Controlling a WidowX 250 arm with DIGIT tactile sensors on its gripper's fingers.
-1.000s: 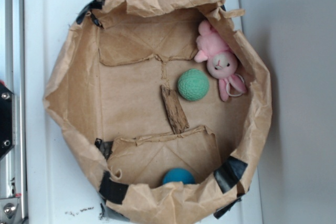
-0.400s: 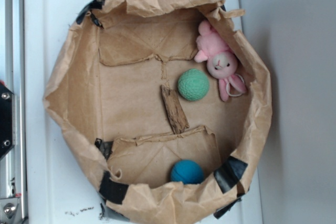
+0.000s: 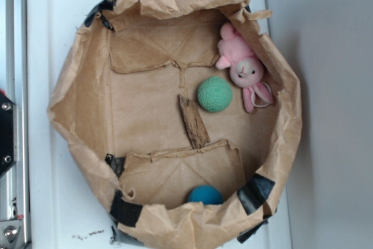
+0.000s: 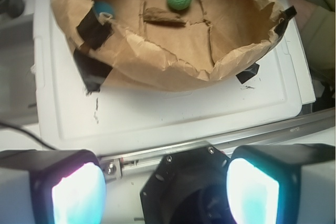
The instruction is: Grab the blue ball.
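The blue ball (image 3: pixel 204 195) lies inside the brown paper bag (image 3: pixel 76 109), at its near edge beside a strip of black tape, partly hidden by the bag's folded rim. In the wrist view the blue ball (image 4: pixel 104 9) peeks out at the bag's left rim. My gripper (image 4: pixel 165 190) is open and empty, with its two glowing pads wide apart, low at the frame's bottom, well outside the bag and far from the ball. The gripper does not show in the exterior view.
A mint-green knit ball (image 3: pixel 214 94), a pink plush bunny (image 3: pixel 243 68) and a piece of wood (image 3: pixel 193 122) also lie in the bag. The bag sits on a white tray (image 3: pixel 46 27). A black robot base mount (image 4: pixel 184 187) lies below the gripper.
The blue ball rolled right and further into view, then slipped slightly back left and lower behind the bag's rim. Nothing else has moved.
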